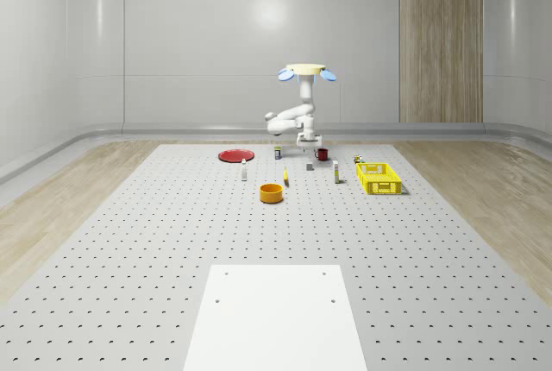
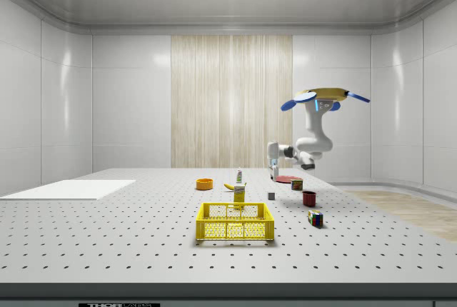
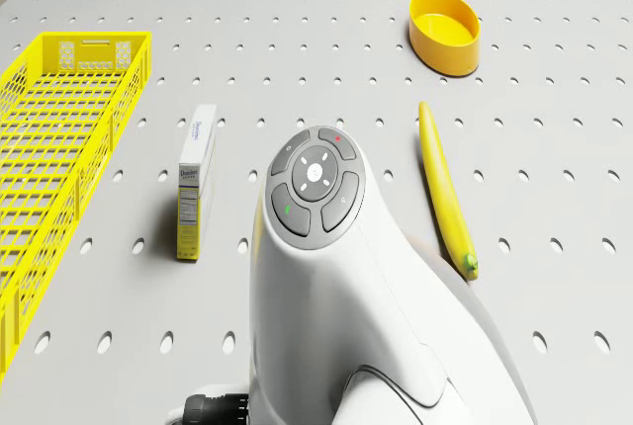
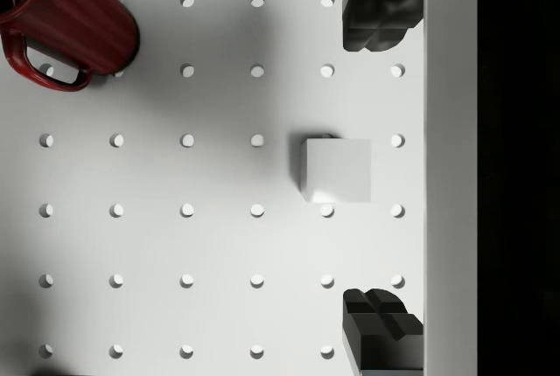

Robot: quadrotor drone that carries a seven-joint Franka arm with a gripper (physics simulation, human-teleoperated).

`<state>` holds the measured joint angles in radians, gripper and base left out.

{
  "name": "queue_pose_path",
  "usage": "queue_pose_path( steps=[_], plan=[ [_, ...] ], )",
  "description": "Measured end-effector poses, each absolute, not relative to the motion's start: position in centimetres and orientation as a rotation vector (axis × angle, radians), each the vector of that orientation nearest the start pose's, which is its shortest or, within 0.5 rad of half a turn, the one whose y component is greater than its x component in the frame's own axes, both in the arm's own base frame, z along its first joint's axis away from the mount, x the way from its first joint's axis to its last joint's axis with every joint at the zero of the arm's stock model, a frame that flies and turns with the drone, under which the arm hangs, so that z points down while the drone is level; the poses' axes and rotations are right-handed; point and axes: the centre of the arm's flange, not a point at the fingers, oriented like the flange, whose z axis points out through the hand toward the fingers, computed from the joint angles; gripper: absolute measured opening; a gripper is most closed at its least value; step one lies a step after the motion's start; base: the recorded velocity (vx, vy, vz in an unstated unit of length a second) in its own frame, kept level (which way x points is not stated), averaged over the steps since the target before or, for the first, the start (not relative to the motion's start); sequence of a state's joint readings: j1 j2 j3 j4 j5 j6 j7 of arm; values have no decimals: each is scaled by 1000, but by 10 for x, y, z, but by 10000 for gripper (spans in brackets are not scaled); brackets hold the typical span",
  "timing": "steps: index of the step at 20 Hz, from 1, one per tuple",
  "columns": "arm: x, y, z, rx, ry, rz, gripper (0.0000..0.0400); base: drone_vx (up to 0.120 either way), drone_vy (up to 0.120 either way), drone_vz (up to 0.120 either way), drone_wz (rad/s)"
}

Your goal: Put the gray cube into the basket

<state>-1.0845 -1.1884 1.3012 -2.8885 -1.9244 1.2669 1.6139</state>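
Overhead, the drone [image 1: 306,69] hovers; its open, empty gripper [image 4: 381,166] is above the gray cube [image 4: 336,170]; rigid, probably light, best pinched across flat opposite faces, far from the yellow basket [image 1: 379,178].

Bare pegboard table [image 4: 184,245] is lying all around the gray cube [image 4: 337,169], with the red mug [image 4: 66,22] standing nearby, apart from it.

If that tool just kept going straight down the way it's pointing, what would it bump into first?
Probably the gray cube: it lies on the table below the open tool's fingers, nothing between.
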Motion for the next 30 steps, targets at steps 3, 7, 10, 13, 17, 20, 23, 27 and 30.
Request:
queue_pose_path(
  steps=[3,7,10,13,17,20,23,27,30],
  plan=[
    [307,0,491,1,-2,784,400,27,0,-120,0],
    [307,0,491,1,-2,785,400,50,0,-120,0],
    [307,0,491,1,-2,785,400,0,0,-120,0],
    [307,0,496,1,-2,785,400,0,0,-13,0],
    [308,0,509,1,-2,785,400,0,0,0,0],
    [316,0,515,1,-2,785,400,0,0,0,0],
    [321,0,521,1,-2,785,400,0,0,0,0],
    [324,2,527,1,-2,785,400,0,0,0,0],
    [325,4,529,1,-2,785,400,0,0,0,0]
  ],
)
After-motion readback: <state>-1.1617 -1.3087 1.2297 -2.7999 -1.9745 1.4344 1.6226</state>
